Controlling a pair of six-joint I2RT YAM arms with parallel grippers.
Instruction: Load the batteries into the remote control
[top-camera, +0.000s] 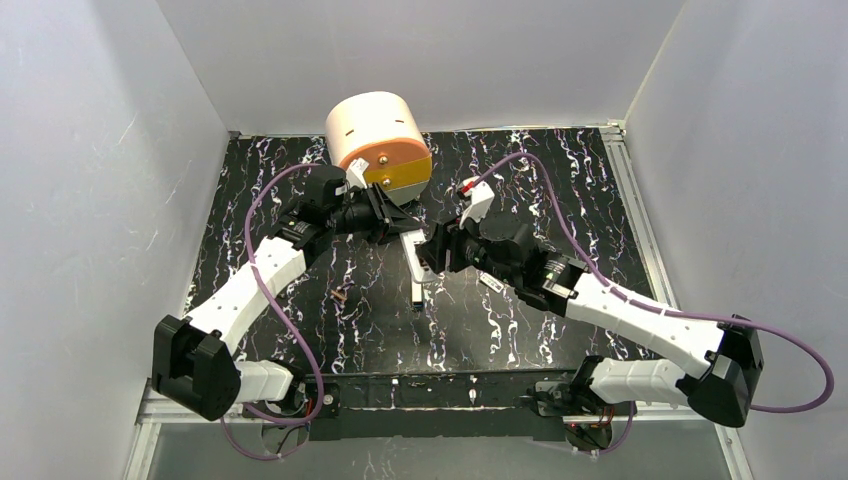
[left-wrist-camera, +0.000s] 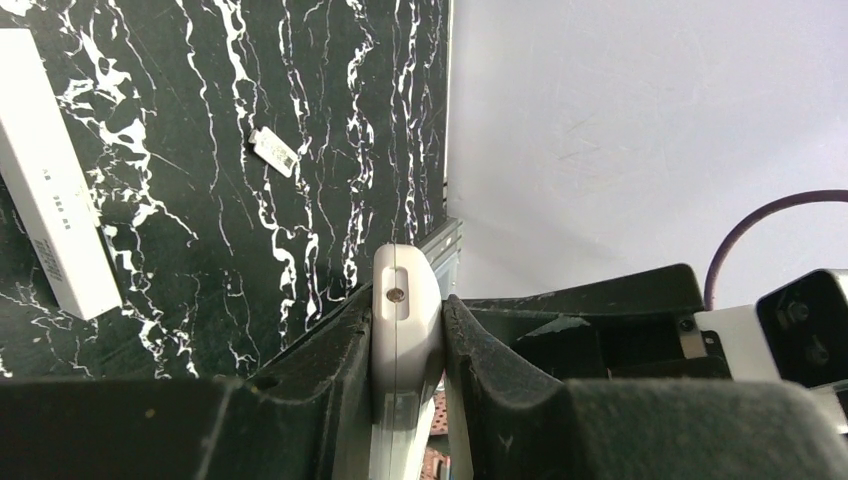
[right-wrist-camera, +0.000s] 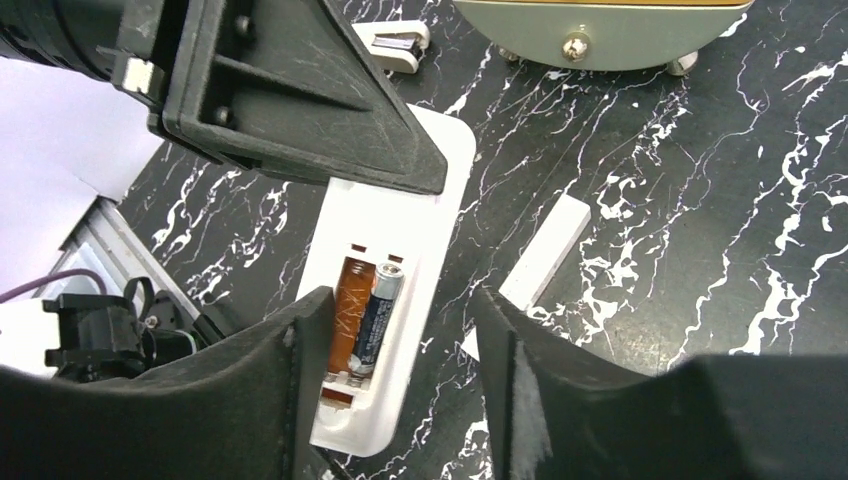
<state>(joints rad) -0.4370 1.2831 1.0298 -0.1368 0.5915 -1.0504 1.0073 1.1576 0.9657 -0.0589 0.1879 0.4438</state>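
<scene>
Seating cells in remote control, plain back up, compartment open; left end effector pinching remote across its thickness, at end away from compartment; right end effector spread, empty, one finger each side of compartment. One dark battery lies in slot nearer white bar; coppery shape alongside it, 2nd cell or bare slot, can't tell. Judgement: L grip must be firm so remote doesn't tip; bring R fingertip onto dark cell's middle, press straight down till flush, check capped end meets contact; no sideways drag. Bar lies on bench well below remote; steer clear.
</scene>
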